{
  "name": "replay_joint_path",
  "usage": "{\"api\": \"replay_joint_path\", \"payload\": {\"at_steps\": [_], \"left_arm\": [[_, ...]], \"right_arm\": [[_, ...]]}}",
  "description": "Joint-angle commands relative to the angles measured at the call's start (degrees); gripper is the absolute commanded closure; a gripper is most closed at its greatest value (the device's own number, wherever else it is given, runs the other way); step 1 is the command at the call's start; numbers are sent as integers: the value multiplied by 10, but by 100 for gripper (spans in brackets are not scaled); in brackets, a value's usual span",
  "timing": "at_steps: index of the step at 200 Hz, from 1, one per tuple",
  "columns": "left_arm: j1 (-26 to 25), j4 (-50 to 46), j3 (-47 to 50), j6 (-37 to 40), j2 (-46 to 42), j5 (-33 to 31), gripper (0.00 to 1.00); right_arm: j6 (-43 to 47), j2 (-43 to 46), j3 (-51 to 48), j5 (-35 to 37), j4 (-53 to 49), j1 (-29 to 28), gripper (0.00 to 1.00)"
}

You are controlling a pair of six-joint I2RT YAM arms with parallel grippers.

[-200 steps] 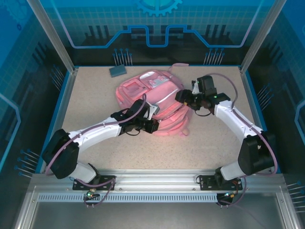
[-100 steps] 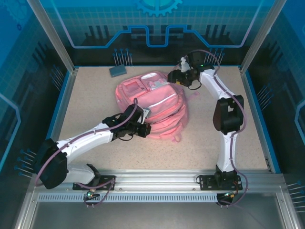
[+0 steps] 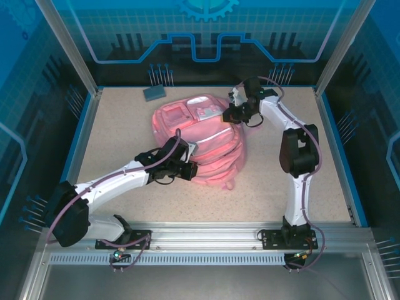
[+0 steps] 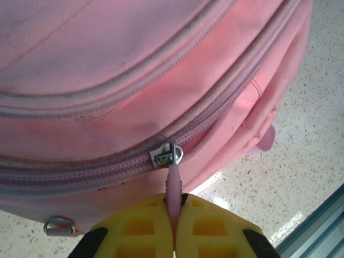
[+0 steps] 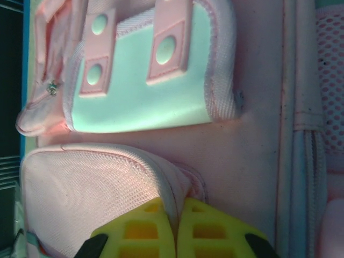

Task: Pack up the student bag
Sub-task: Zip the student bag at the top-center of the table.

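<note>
Student bag (image 3: 200, 134) lies flat, zip pull (image 4: 173, 183) pinched by left gripper (image 3: 189, 167), contents hidden.

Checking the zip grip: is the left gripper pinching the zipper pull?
Yes, the left gripper is shut on the pink zipper pull.

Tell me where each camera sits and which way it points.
Top: above and behind the arms, looking down at the table and bag; both arms show.
Left wrist: at the left gripper, facing the bag's zip pull, which it pinches.
Right wrist: at the right gripper, facing the bag's pale patch; it pinches a fabric edge.
All share the bag.
</note>
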State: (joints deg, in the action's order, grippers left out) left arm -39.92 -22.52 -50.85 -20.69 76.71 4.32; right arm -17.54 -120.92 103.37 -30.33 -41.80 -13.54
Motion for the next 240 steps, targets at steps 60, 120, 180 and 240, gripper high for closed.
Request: {"api": "replay_joint_path", "payload": {"at_steps": [60, 120, 180, 240], "left_arm": [[10, 4, -133, 48, 104, -9, 100], [33, -33, -133, 96, 98, 37, 100], [5, -25, -94, 74, 57, 82, 100], [-4, 25, -93, 46, 78, 113, 100]], "right_arm": [[-317, 329, -408, 165, 240, 32, 100], [-493, 404, -512, 288, 305, -64, 100], [-613, 405, -515, 411, 307, -146, 100], [-611, 385, -503, 375, 360, -171, 100]]}}
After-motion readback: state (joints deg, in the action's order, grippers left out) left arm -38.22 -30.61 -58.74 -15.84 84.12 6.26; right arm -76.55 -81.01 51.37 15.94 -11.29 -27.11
